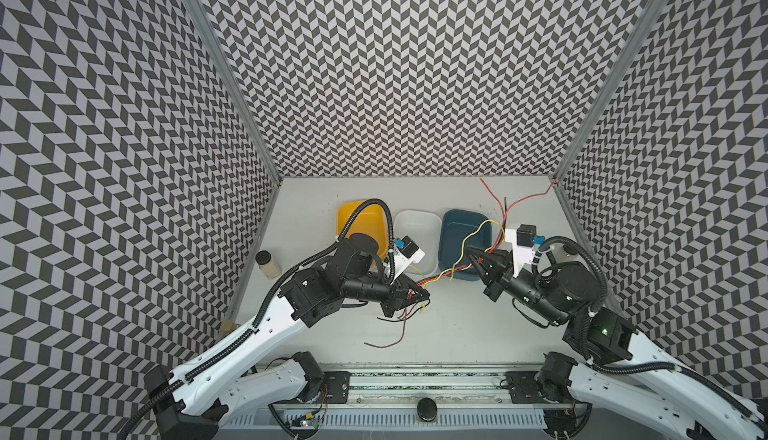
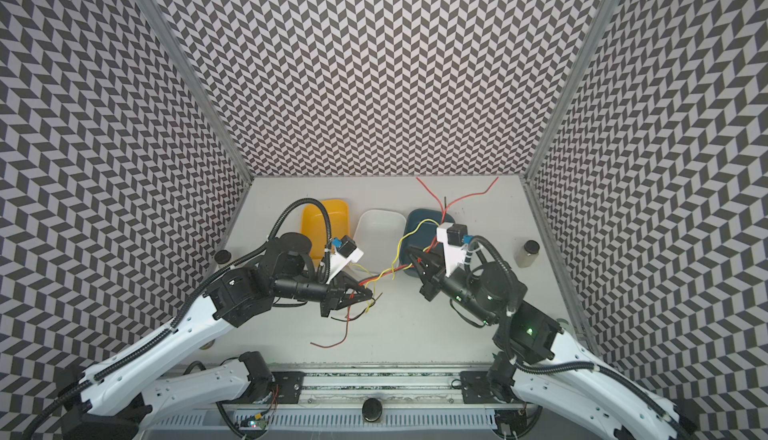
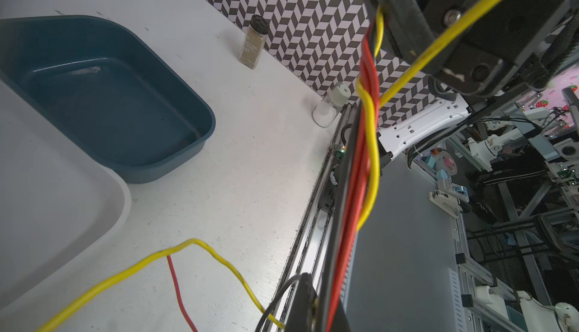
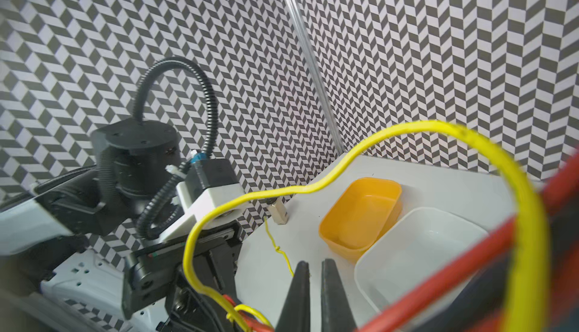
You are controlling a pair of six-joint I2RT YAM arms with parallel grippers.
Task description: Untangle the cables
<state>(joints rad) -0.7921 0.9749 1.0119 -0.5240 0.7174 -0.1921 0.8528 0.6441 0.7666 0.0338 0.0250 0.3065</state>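
Step in hand: drawing the twist apart. The cables, red, yellow and black, are strung in a twisted bundle between both arms above the table, off the 7 o'clock rim of the blue tub. Loose ends trail toward the table's 1 o'clock and 7 o'clock.

The left gripper is clamped on the bundle. The right gripper is closed to a slit. Its wrist view shows no wire between the fingers, and the cables drape past its body.

Judgement: the next move calls for a confirmed single-strand grasp, then a slow separating pull.

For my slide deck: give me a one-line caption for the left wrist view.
Twisted red and yellow cables stretch taut above the white table, past a dark blue tub.
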